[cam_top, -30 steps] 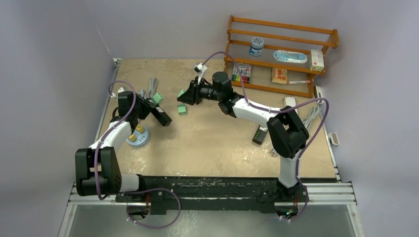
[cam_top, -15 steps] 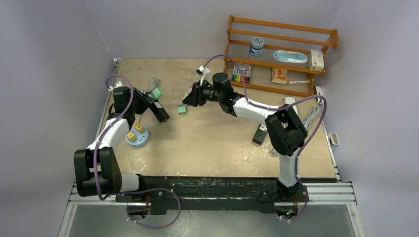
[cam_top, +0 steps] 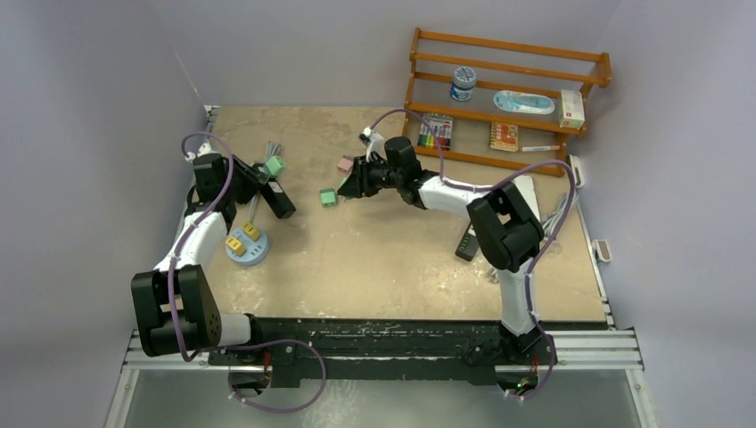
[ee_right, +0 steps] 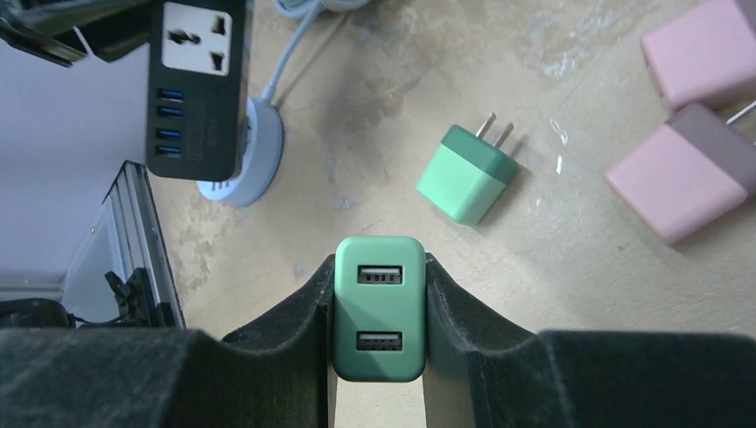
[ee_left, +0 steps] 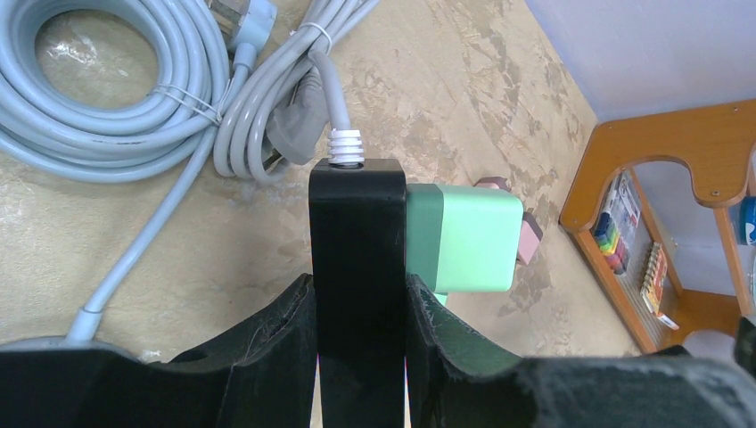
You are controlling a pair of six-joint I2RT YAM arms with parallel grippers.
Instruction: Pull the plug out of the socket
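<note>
My left gripper [cam_top: 258, 185] [ee_left: 358, 303] is shut on a black socket strip [ee_left: 357, 241] [cam_top: 278, 198] and holds it above the table. A light green plug [ee_left: 468, 236] [cam_top: 275, 166] sits in the strip's side. My right gripper [cam_top: 355, 180] [ee_right: 379, 312] is shut on a darker green plug [ee_right: 379, 308] with two USB ports, clear of the strip. In the right wrist view the strip [ee_right: 198, 85] shows an empty outlet and blue USB ports, off to the upper left.
A loose green plug [ee_right: 466, 174] [cam_top: 327, 197] and two pink plugs [ee_right: 682, 183] lie on the table. Coiled grey cables [ee_left: 116, 89] lie behind the strip. A round base [cam_top: 247, 250] carries yellow plugs. A wooden shelf [cam_top: 508, 98] stands at the back right.
The left gripper has carried the socket strip up and to the left. The right gripper has drawn back to the right with the green plug, so the gap between them has widened.
</note>
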